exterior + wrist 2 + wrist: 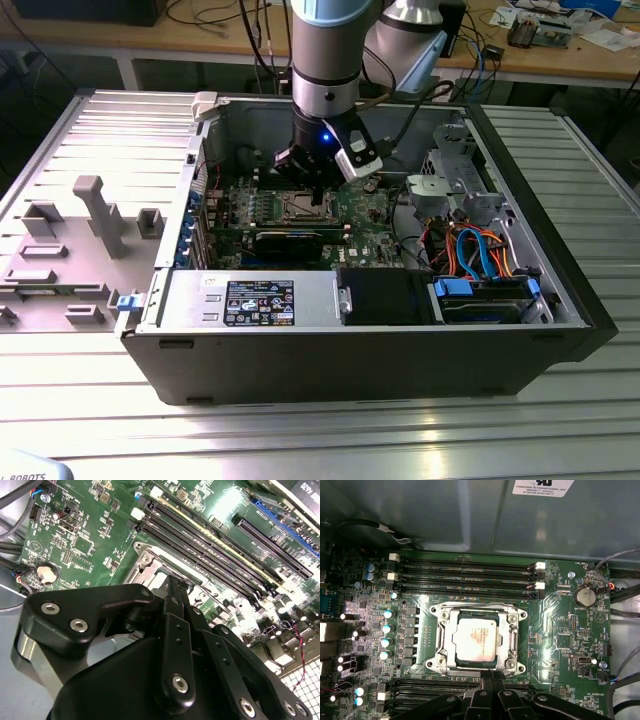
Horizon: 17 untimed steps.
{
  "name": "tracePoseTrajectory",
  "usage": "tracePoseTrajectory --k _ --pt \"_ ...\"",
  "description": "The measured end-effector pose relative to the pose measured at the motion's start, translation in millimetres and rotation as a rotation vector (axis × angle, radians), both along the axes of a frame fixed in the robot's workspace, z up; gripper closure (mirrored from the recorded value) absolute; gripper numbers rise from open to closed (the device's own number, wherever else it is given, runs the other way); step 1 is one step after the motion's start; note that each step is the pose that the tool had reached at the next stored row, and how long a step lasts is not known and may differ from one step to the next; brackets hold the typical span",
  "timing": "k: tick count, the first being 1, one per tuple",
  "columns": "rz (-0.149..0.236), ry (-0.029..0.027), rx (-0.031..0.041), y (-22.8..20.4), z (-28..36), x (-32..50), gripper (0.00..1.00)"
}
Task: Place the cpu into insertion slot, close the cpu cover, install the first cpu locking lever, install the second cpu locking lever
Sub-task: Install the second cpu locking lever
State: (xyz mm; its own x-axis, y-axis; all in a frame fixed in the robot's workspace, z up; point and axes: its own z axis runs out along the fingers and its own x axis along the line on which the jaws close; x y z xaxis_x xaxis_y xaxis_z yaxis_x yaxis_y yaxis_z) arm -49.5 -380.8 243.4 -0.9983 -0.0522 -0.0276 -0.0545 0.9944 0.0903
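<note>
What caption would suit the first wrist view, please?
Gripper poised at the socket edge, cpu seated beneath the cpu cover.

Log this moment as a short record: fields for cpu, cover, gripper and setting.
cpu: the cpu lies flat in the socket on the motherboard
cover: the cpu cover is down, framing the chip
gripper: the gripper sits at the socket's edge, fingers together, holding nothing
setting: open computer case on a metal table

In the second wrist view the gripper (172, 587) body hides most of the socket, including the cpu cover (150, 565). In the exterior view the arm covers the socket's rear edge.
</note>
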Motion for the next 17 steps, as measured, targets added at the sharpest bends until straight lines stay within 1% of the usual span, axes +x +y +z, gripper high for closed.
tracePoseTrajectory --k 4,5,7,9,10,12,14,15,16,17 --pt "0.000 0.0000 0.0000 0.0 0.0 0.0 0.89" --pt "0.000 0.0067 0.0003 0.1 -0.2 0.0 0.89" --pt "0.000 0.0255 0.0001 0.0 -0.2 0.0 0.89" --pt "0.000 0.0364 0.0001 0.0 -0.2 0.0 0.89" --pt "0.000 0.0391 0.0000 -0.6 -0.3 0.0 0.89" --pt "0.000 0.0418 0.0000 -4.2 -0.3 0.0 0.89" --pt "0.000 0.0452 0.0001 -6.5 -0.3 0.0 0.89" --pt "0.000 0.0498 0.0002 -7.6 -0.4 0.0 0.89" --pt "0.000 0.0556 0.0000 -8.5 -0.4 0.0 0.89" --pt "0.000 0.0643 0.0001 -8.5 -0.9 -0.3 0.89"
